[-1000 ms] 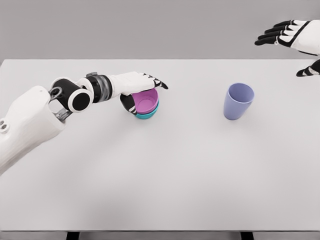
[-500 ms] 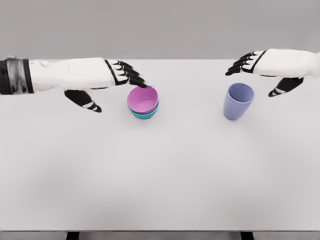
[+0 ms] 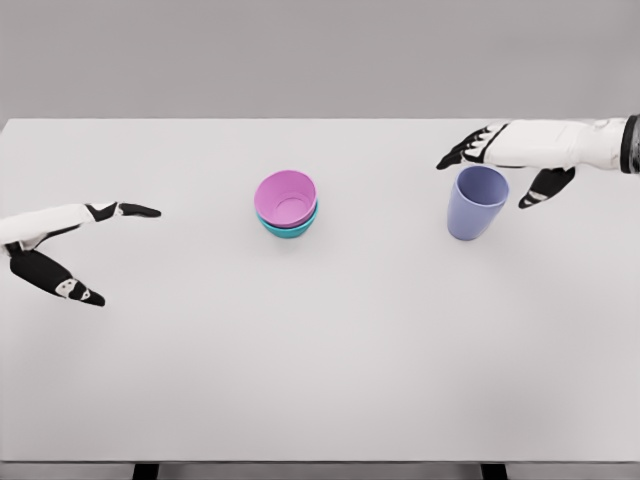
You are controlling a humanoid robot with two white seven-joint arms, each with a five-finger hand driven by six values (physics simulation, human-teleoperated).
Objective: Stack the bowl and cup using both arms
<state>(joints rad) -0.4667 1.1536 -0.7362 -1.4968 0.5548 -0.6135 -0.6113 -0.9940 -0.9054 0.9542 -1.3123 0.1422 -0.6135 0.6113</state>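
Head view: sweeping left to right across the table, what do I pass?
Left hand, open at the left edge → pink plastic bowl nested in a teal bowl → upright lavender plastic cup, with the open right hand hovering just above and behind it, reaching in from the right edge.

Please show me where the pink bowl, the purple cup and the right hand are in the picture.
pink bowl (image 3: 286, 198): head view, on its inner surface.
purple cup (image 3: 473, 212): head view, on its outer wall.
right hand (image 3: 505, 152): head view, on the back of the hand.
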